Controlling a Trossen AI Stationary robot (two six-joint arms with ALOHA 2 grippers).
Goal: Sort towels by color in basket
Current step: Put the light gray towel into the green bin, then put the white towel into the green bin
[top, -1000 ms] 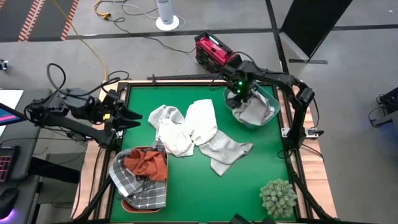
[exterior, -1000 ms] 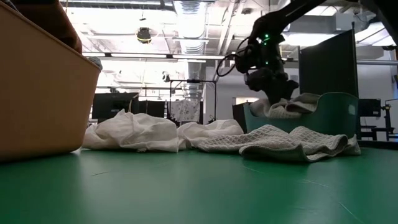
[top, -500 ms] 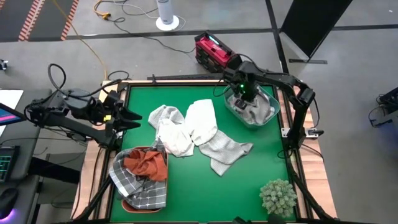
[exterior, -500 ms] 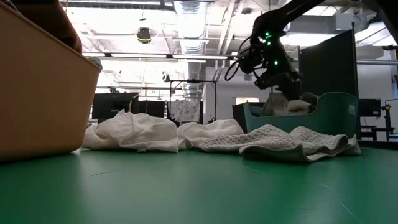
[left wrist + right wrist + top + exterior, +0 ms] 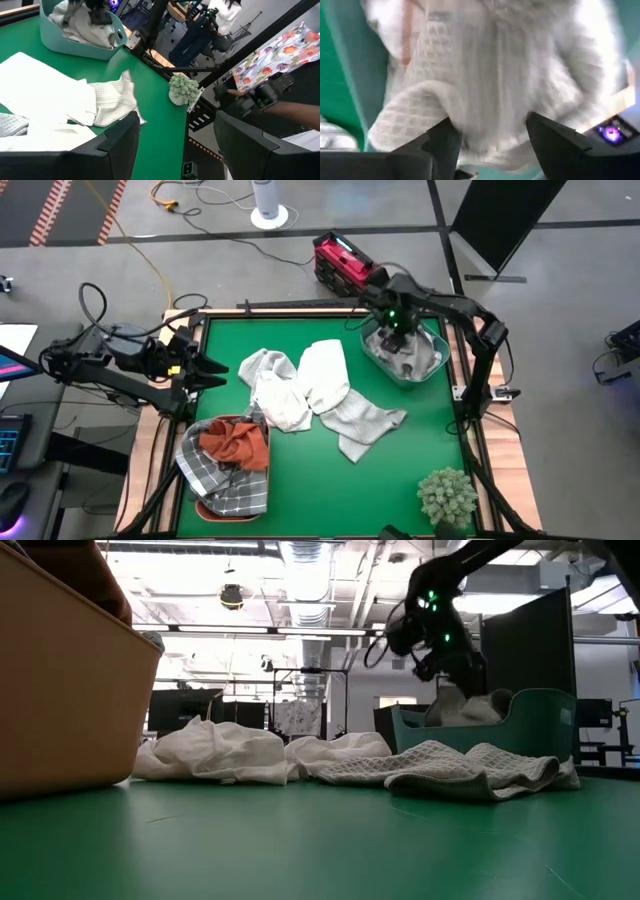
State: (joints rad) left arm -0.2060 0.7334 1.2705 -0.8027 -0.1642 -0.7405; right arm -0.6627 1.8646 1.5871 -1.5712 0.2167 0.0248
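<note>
My right gripper (image 5: 402,348) reaches down into the teal basket (image 5: 438,345) at the table's far right, its fingers open over a white waffle towel (image 5: 490,75) lying inside. My left gripper (image 5: 212,367) waits open at the left edge, touching nothing. Two white towels (image 5: 272,385) (image 5: 325,372) and a white waffle towel (image 5: 362,420) lie flat and overlapping mid-table. An orange basket (image 5: 212,515) near the left front holds a rust-orange towel (image 5: 235,443). A grey checked towel (image 5: 215,475) hangs over that basket's rim. My right gripper stands open from above in the teal basket, with the white waffle towel (image 5: 482,706) bunched between and ahead of its fingers (image 5: 440,145). Whether the fingers touch the cloth, I cannot tell. The towel rests inside the basket.
A spiky pale-green plant ball (image 5: 447,495) sits at the near right corner. Bare green mat lies between the towels and the near edge. The table has a raised wooden rim. Beyond the right edge, a person's arm (image 5: 295,107) shows in the room.
My right gripper has moved across the teal basket, shifting slightly toward the right. The white waffle towel that hung from it and spread over the rim has sunk into the basket. The left arm has kept still.
</note>
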